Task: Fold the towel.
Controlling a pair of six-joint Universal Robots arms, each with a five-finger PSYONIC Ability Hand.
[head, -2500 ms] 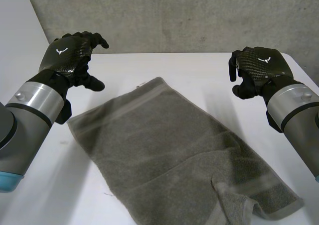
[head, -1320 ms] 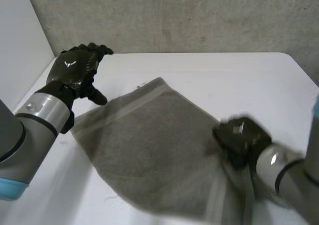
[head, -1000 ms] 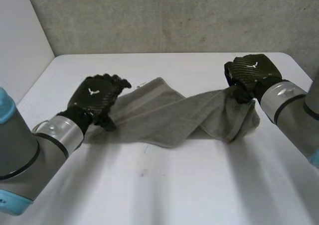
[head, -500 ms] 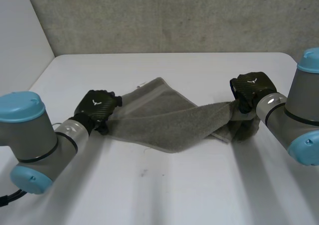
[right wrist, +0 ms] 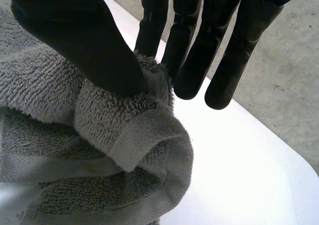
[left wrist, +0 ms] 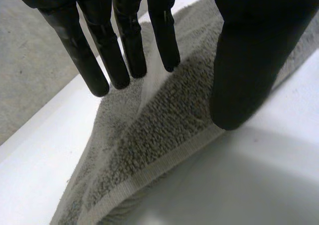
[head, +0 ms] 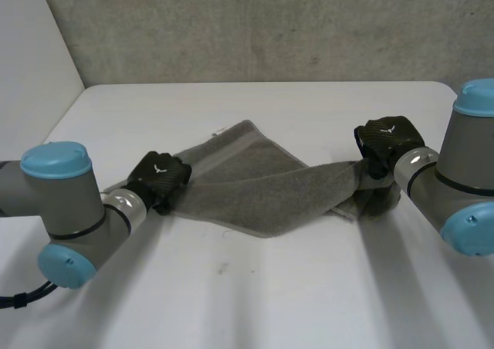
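Observation:
A grey towel (head: 255,187) lies on the white table (head: 270,287), twisted into a band across the middle. My left hand (head: 158,177) rests at its left corner. There the straight fingers (left wrist: 124,51) stand over the pile and the thumb (left wrist: 249,60) sits at the hemmed edge of the towel (left wrist: 164,120), with a gap between them. My right hand (head: 386,140) is at the right end. Its thumb (right wrist: 84,41) pinches a bunched, lifted fold of towel (right wrist: 124,130) against the fingers (right wrist: 199,46).
A concrete wall (head: 270,25) runs along the table's far edge and a white panel (head: 31,55) stands at the left. Bare table surface stretches in front of the towel. Both forearms lie low over the table at either side.
The left hand has slid down onto the towel's left corner with its fingers drawing nearer the thumb. The right hand has come down and now pinches the right end.

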